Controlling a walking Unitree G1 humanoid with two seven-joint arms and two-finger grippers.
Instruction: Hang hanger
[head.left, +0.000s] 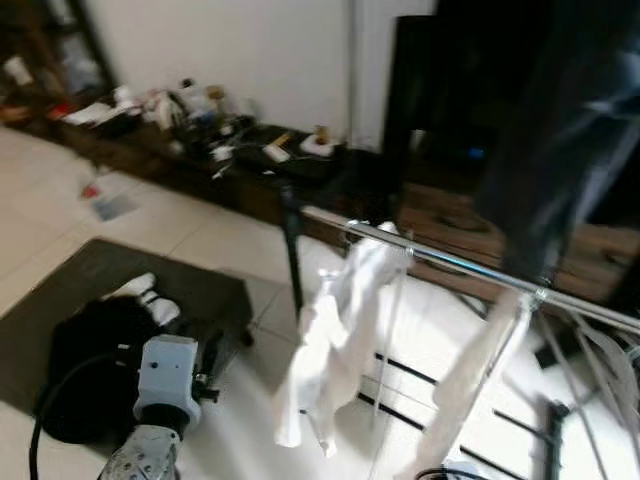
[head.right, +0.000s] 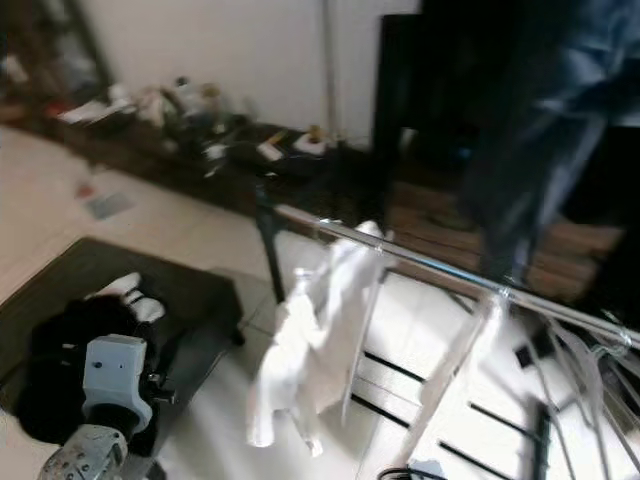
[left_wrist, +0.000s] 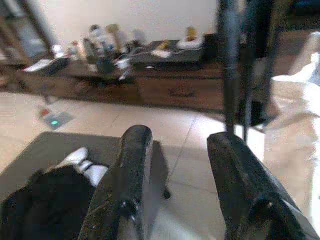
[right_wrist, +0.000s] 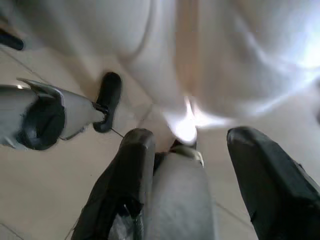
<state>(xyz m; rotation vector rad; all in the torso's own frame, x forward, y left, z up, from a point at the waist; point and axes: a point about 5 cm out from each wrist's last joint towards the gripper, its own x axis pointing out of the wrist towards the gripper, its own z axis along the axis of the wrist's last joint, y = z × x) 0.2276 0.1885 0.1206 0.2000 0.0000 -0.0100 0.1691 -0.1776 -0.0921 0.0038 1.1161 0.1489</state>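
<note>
Left pincer (left_wrist: 182, 185): fingers apart with nothing between them; the arm is held low and forward, so the pincer looks past the dark stool toward the rack, on the move rather than in a grasp

Right pincer (right_wrist: 192, 180): fingers apart; a grey rounded part lies between them, and whether it is part of the robot or a held thing cannot be told; white cloth hangs close ahead of the fingertips

Rail (head.left: 450, 262): a chrome bar on a black upright, ahead of and above the left pincer; this is judged the place where a hanger must go

White garment (head.left: 335, 345): draped from the rail on a hanger whose hook is too blurred to confirm; just beyond the left pincer, toward the robot's right

Spare hangers (head.right: 585, 375): thin wire shapes bunched at the far right end of the rail, well apart from both pincers

Black clothes (head.left: 95, 365): piled on the dark stool (head.left: 180, 275) beside and below the left pincer, likely the stock still to be hung

Low counter (left_wrist: 165, 82): cluttered, against the wall, far beyond the left pincer

Stage, as judged: approach, with no hanger yet seen gripped
</note>
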